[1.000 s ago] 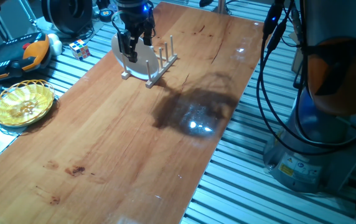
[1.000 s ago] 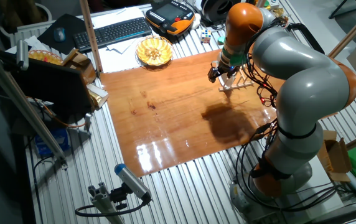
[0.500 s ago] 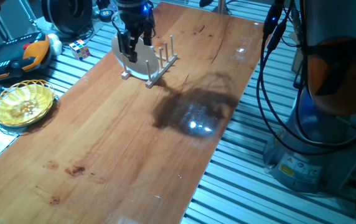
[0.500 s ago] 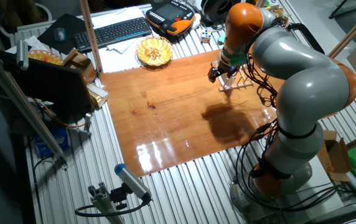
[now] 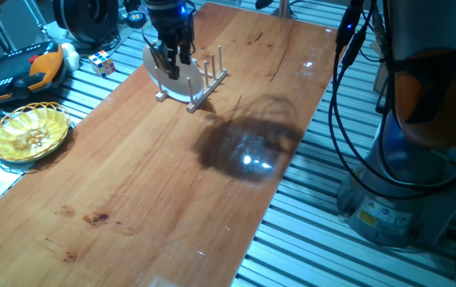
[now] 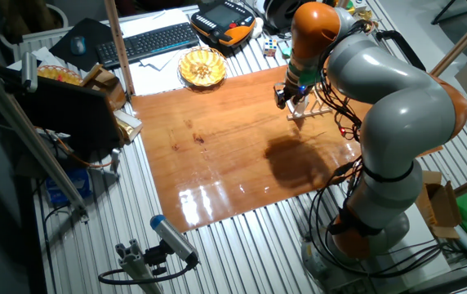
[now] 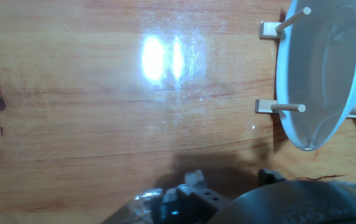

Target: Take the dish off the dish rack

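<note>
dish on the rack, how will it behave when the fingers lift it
The dish looks rigid and glossy, so probably slippery in a pinch. It stands on edge between the dish rack pegs, so it may roll or tip once free. Likely breakable.

Table (image 5: 172,175): varnished wood, glossy, glare patch below the dish rack (image 5: 204,84). Rack: bare light wood, matt dowels. Dish (image 7: 318,68): smooth glossy white, ceramic or plastic, can't tell. Basket (image 5: 30,131) left of rack: yellow woven.
</note>
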`<state>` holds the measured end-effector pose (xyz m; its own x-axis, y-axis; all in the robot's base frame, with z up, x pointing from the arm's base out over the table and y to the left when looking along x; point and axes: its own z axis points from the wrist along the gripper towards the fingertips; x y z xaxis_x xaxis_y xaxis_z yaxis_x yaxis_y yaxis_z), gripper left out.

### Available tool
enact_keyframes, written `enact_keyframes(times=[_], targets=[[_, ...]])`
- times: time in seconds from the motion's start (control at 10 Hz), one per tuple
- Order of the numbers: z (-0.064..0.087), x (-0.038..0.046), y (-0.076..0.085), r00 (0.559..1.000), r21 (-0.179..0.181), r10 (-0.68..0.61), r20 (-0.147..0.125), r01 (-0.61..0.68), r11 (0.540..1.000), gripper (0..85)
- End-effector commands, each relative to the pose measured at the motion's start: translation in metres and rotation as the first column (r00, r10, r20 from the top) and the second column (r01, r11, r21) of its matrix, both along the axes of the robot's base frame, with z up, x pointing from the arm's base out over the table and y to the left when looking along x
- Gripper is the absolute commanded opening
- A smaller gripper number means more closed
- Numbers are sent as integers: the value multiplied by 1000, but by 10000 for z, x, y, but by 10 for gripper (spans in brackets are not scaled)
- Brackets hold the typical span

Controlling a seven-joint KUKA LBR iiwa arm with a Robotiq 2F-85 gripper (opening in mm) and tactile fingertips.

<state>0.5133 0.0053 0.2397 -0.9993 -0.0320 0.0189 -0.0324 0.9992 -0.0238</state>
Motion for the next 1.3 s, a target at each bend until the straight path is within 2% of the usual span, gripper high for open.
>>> enact_keyframes(times=[0.0,0.1,0.3,0.6,0.9,1.2], targets=[[-4,3,-5,1000,9,-3,0,3,1000,7],[-7,4,-12,1000,21,-9,0,9,1000,7],[-21,17,-29,1000,18,-9,2,9,1000,7],[-45,33,-74,1000,-2,-13,2,13,1000,7],[-43,74,-152,1000,-56,-30,7,30,998,7],[-48,202,-321,1000,-106,-21,13,23,994,7]])
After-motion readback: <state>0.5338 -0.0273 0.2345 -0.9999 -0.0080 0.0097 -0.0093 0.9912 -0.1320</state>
